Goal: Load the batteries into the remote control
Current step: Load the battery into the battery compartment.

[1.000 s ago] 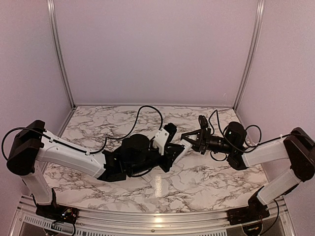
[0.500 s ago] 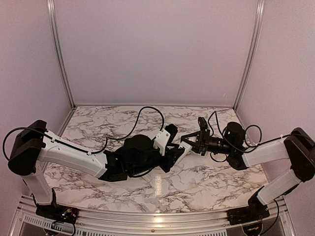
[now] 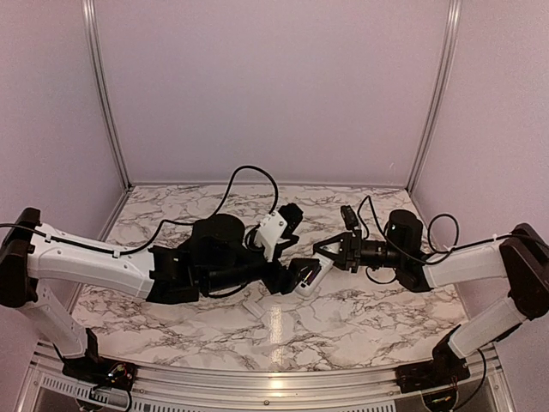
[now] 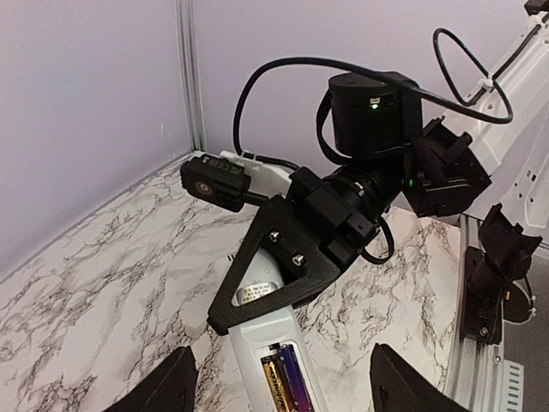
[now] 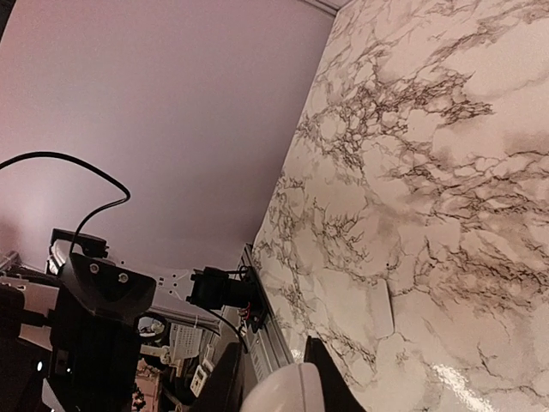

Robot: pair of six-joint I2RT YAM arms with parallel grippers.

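Observation:
The white remote control hangs above the marble table with its back up and its compartment uncovered. My right gripper is shut on its upper end. Two batteries, one gold and one purple, lie side by side in the compartment. My left gripper is open, its fingers wide apart on either side of the remote and clear of it. In the top view the remote control slants down from my right gripper, with my left gripper just to its left. The right wrist view shows only the remote control's rounded end between the jaws.
A small white battery cover lies flat on the marble, also visible as the battery cover below my left gripper. The enclosure's walls and metal posts bound the table. The metal rail runs along the near edge.
My left gripper has opened and risen a little, away from the remote. My right gripper has barely moved, keeping hold of the remote.

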